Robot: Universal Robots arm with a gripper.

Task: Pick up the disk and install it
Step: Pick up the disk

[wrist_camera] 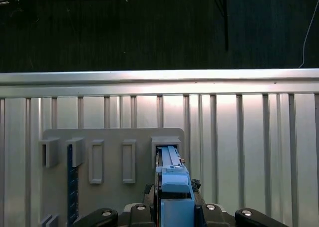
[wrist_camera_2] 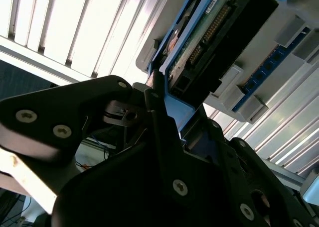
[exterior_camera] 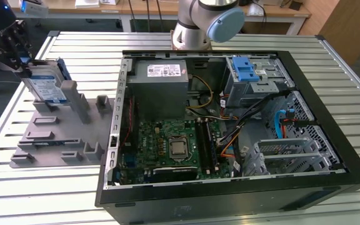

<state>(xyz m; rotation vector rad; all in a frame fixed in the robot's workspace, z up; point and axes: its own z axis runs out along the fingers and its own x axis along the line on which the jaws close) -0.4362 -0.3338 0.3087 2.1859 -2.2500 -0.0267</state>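
Plainly, the gripper [exterior_camera: 25, 65] sat at the top edge of the disk [exterior_camera: 45, 86], well out toward the exterior view's left, over the grey holder [exterior_camera: 48, 136] that lay on the slatted table [exterior_camera: 42, 197] beside the open computer case [exterior_camera: 330, 117]. The disk stood on edge in one of the holder's slots. Its labelled face was turned toward the exterior camera and its long axis ran roughly upright, from the slot up into the gripper.

In the second wrist view the gripper [wrist_camera_2: 158, 100] appeared clenched on the disk [wrist_camera_2: 209, 28], a thin dark finger lying flat against the blue frame at the end of the drive. Judged from that, the grip was taken, though the contact on the far side of the frame was hidden. In the first wrist view the disk [wrist_camera: 172, 184] showed edge-on, a narrow blue strip running straight from the gripper [wrist_camera: 172, 209] into a raised socket of the holder [wrist_camera: 114, 137], so the drive's length lay in line with the gripper's own approach.

The disk's lower end looked seated in, or barely clear of, its slot; which of the two could not be told. The drive cage [exterior_camera: 264, 82] with its blue latch [exterior_camera: 245, 70] sat inside the case, well apart from the disk, toward the exterior view's right and by the case's far wall.
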